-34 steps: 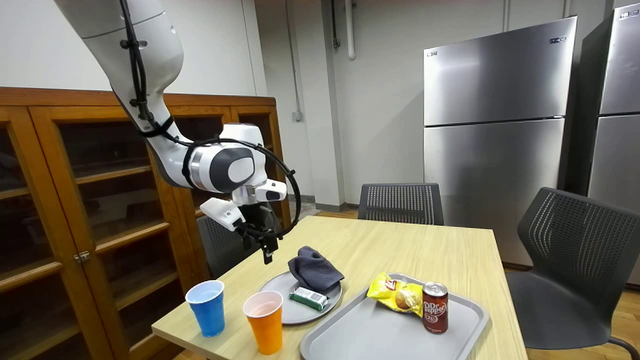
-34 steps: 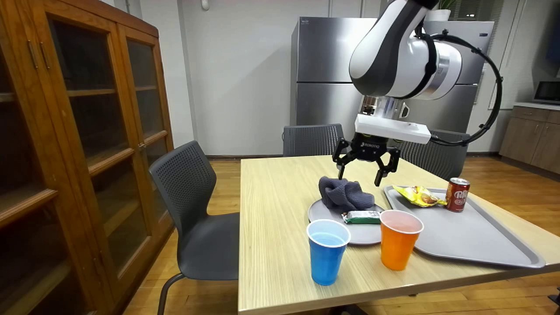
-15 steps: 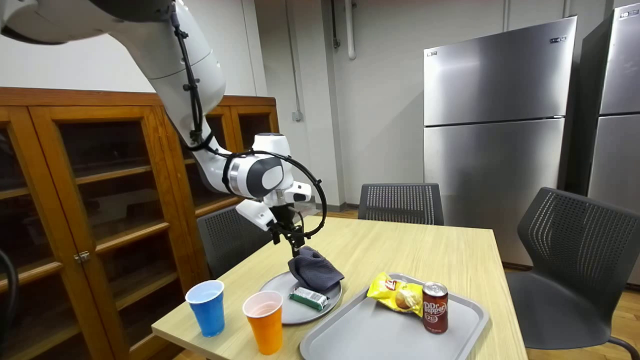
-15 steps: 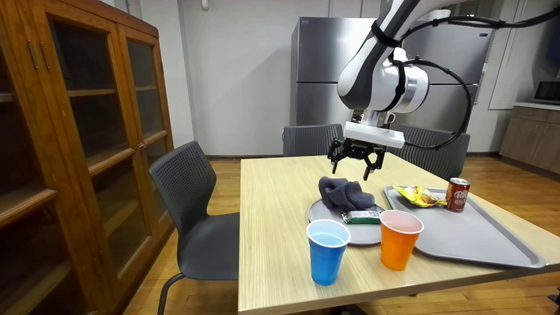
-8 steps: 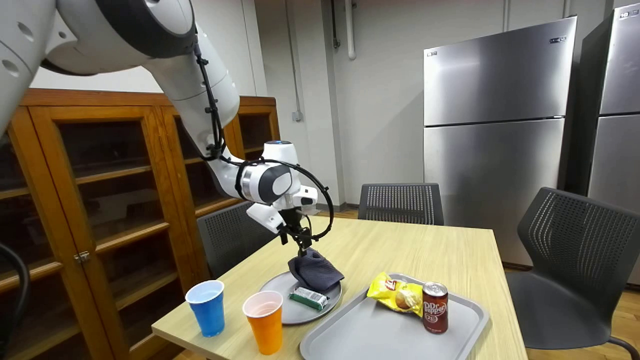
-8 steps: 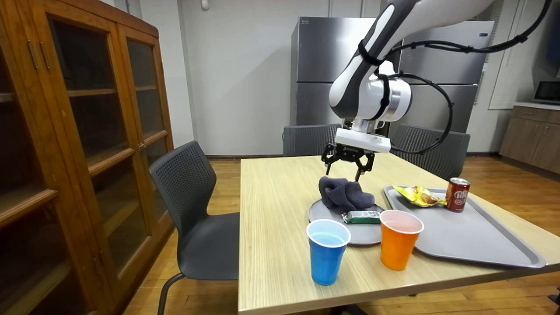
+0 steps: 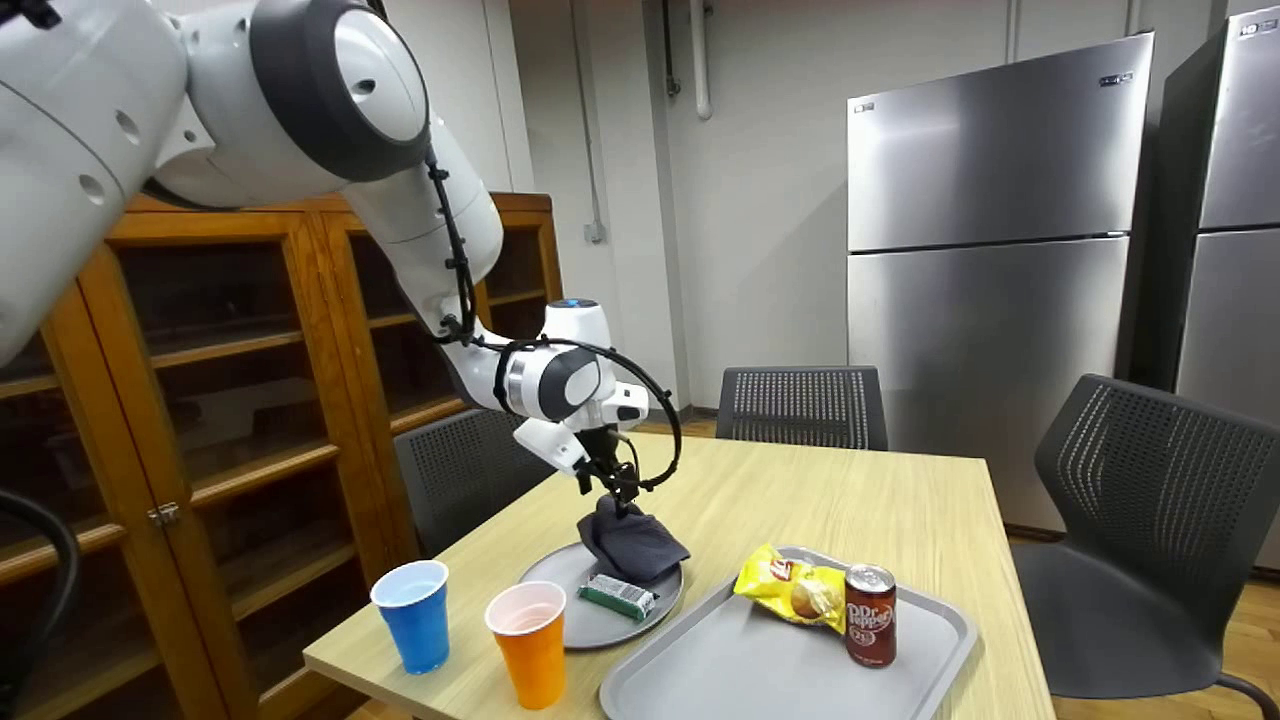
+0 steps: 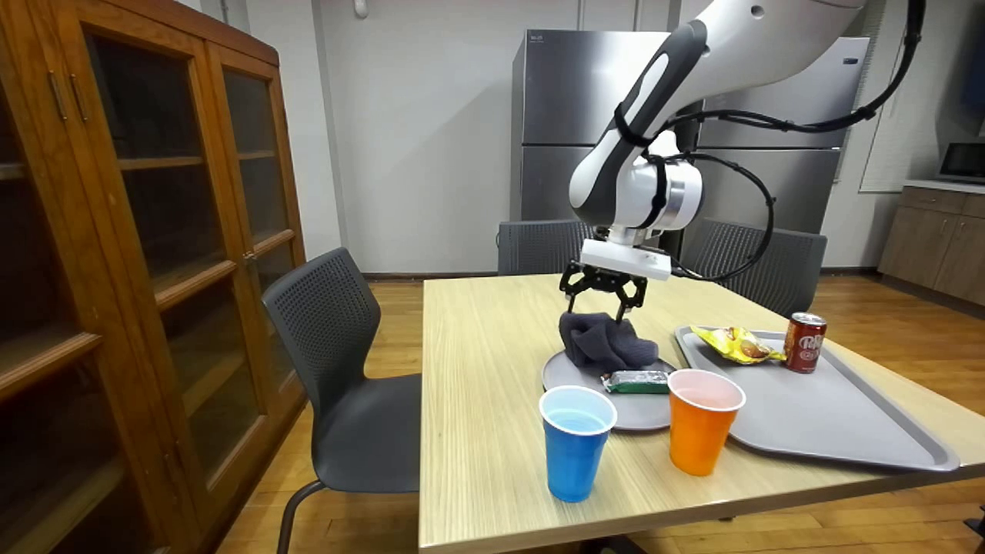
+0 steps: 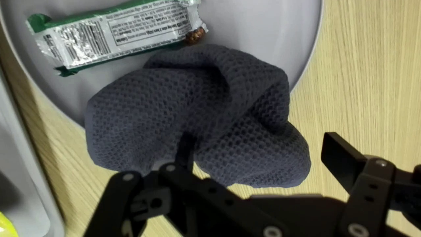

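Two fingers (image 9: 338,156) stand well apart on my gripper (image 8: 595,312), which is low over the dark grey cloth (image 9: 200,112). Wrist view: one overlaps the cloth, the other is beside it, above the table (image 9: 368,82); I cannot tell whether the first touches the weave. Cloth lies crumpled on the grey plate (image 9: 269,19), partly past its rim, just beside a wrapped bar (image 9: 115,34). I note the plate toward the table's near edge, as both exterior views show it. Between plate and that edge, upright: blue cup (image 8: 575,454), closer to the left corner, and orange cup (image 8: 700,431). Toward the table's right edge, a grey tray (image 7: 750,665) carries a yellow chip bag (image 7: 795,590) and an upright red can (image 7: 870,620).
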You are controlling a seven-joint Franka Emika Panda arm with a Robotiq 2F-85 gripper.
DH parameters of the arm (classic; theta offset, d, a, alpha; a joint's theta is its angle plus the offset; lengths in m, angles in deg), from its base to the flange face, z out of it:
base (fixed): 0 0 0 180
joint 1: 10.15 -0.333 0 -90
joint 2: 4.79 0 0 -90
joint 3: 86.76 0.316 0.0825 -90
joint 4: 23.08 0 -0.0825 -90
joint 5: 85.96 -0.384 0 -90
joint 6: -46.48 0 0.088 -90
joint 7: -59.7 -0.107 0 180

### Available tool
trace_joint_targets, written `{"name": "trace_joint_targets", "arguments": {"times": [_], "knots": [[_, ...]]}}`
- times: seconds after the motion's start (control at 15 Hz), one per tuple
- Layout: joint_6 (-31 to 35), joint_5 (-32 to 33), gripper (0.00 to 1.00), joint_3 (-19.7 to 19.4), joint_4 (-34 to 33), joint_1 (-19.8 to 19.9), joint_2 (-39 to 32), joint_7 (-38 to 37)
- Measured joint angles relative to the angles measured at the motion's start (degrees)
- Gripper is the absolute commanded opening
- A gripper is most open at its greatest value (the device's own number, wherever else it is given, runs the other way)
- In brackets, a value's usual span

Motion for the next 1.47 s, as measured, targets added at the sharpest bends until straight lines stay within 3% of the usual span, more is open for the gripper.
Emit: {"name": "trace_joint_targets", "arguments": {"times": [0.47, 1.47], "knots": [[-0.7, 1.5, 1.0, -1.6, -4.2, -0.8, -3.8, -0.2], [-1.1, 3.9, 1.0, -3.9, -4.6, -2.5, -6.3, -1.1]]}}
